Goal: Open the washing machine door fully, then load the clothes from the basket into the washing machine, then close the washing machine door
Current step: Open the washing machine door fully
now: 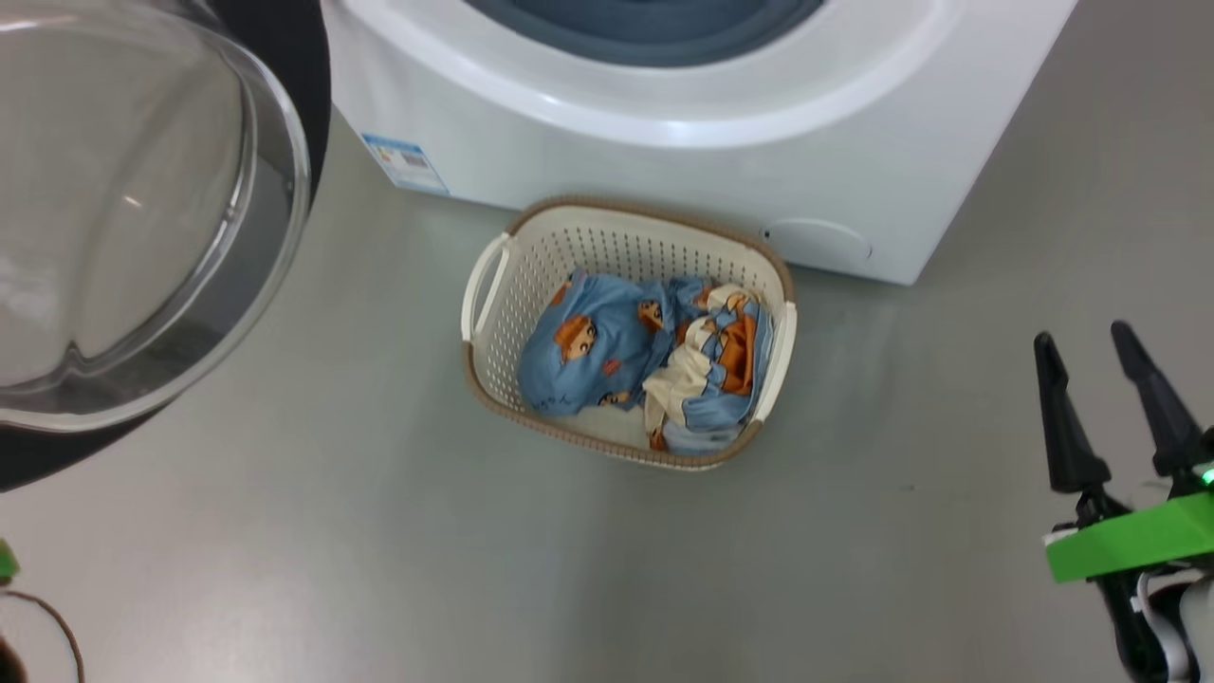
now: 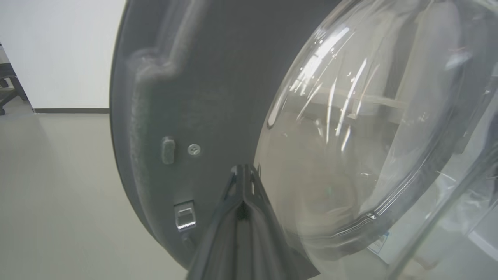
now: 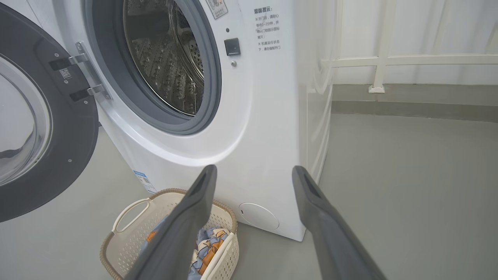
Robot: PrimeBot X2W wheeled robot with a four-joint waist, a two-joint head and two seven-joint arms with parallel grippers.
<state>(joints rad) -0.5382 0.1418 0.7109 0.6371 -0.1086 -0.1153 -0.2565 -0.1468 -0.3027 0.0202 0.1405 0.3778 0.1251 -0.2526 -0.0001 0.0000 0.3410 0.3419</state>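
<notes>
The washing machine (image 1: pixel 664 161) stands at the top of the head view. Its door (image 1: pixel 142 218) is swung open to the left, the clear glass bowl facing me. My left gripper (image 2: pixel 243 169) is shut with nothing in it, and its tips are right at the dark inner face of the door (image 2: pixel 202 97), beside the glass. On the floor before the machine, the basket (image 1: pixel 607 242) holds the light-blue clothes (image 1: pixel 645 351). My right gripper (image 1: pixel 1083 337) hangs open and empty to the basket's right. The right wrist view shows that gripper (image 3: pixel 253 171) to the right of the basket (image 3: pixel 128 241), with the steel drum (image 3: pixel 167 58) and the open door (image 3: pixel 58 155).
Grey floor lies all around the basket. A white railing (image 3: pixel 389 60) and a wall run to the right of the machine. A white wall with a dark baseboard (image 2: pixel 70 111) and a chair base (image 2: pixel 7 93) lie beyond the door.
</notes>
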